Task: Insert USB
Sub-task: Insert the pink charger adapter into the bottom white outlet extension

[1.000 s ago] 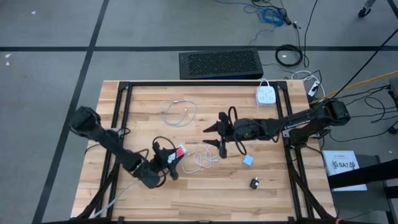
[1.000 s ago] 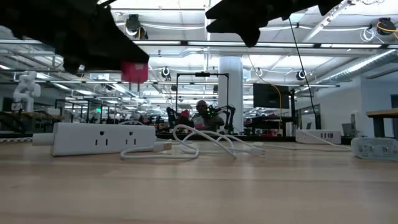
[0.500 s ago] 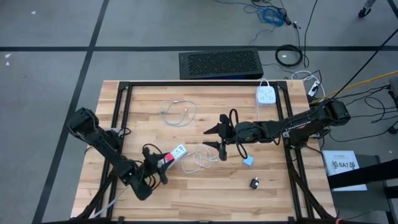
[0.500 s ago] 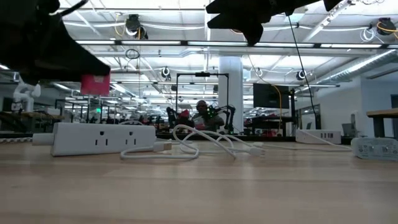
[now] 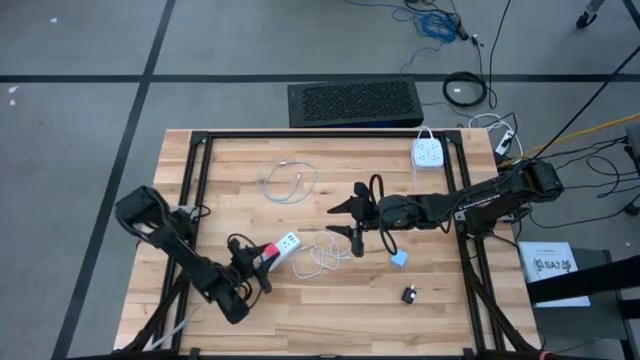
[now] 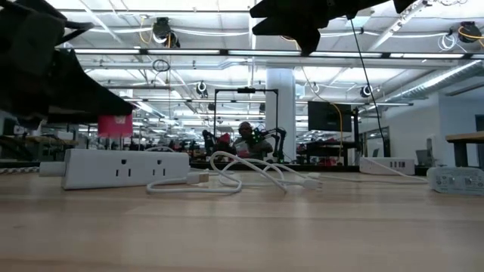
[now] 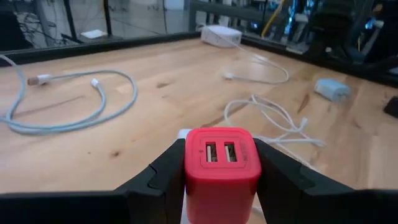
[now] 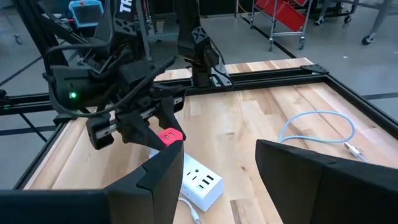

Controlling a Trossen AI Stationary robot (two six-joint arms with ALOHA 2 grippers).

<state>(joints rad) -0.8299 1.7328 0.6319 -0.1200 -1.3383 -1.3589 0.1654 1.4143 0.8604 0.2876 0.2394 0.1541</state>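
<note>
One red charger [image 7: 222, 163], clamped in the left hand [image 5: 252, 268] above the desk [image 5: 240, 160] beside the power strip [image 5: 287, 244]. Right hand [image 5: 345, 219] spread, empty, over the white cable [image 5: 322, 254]. Cable not yet inserted.

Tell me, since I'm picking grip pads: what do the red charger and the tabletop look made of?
The red charger, clamped in the left gripper, looks like moulded plastic: smooth satin faces, rounded edges. The tabletop looks like light wood planking, with visible grain, knots and seams; probably sealed, given its faint sheen.
</note>
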